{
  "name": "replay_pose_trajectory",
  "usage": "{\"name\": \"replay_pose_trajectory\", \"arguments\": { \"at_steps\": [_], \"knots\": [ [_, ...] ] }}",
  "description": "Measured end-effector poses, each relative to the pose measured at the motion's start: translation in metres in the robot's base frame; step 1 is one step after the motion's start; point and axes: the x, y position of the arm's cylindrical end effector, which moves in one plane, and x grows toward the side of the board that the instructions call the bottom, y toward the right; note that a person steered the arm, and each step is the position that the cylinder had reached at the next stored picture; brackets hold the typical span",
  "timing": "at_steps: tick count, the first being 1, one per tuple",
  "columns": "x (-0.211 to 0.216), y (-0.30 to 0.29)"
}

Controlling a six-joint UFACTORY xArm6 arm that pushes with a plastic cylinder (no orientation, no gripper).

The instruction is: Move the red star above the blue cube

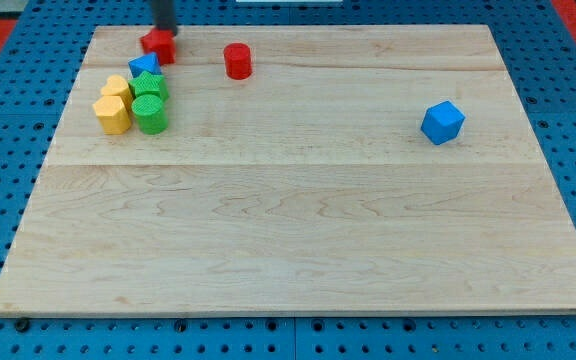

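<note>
My tip (164, 33), a bare rod with no jaws to open or close, touches the red star (158, 44) at the board's (298, 230) top left, far from the blue cube (442, 122) at the right, so nearly the whole push remains. I count two red blocks, counting the red cylinder (237, 61), two blue, two green, two yellow.

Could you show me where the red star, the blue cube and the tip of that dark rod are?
red star (158, 45): camera view, its front face.
blue cube (442, 123): camera view, centre of the block.
my tip (164, 32): camera view, the rod's lower end, touching the star's top.
</note>
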Motion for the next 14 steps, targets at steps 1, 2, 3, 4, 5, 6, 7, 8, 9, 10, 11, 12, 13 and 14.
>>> {"name": "replay_pose_trajectory", "arguments": {
  "at_steps": [1, 2, 3, 4, 5, 6, 7, 8, 9, 10, 11, 12, 13, 14],
  "knots": [
    [0.049, -0.015],
    [0.088, 0.042],
    [0.105, 0.046],
    [0.125, 0.010],
    [0.156, 0.047],
    [0.151, 0.062],
    [0.147, 0.058],
    [0.141, 0.086],
    [0.136, 0.049],
    [0.123, 0.075],
    [0.117, 0.124],
    [0.104, 0.167],
    [0.101, 0.166],
    [0.098, 0.166]
  ]
}}
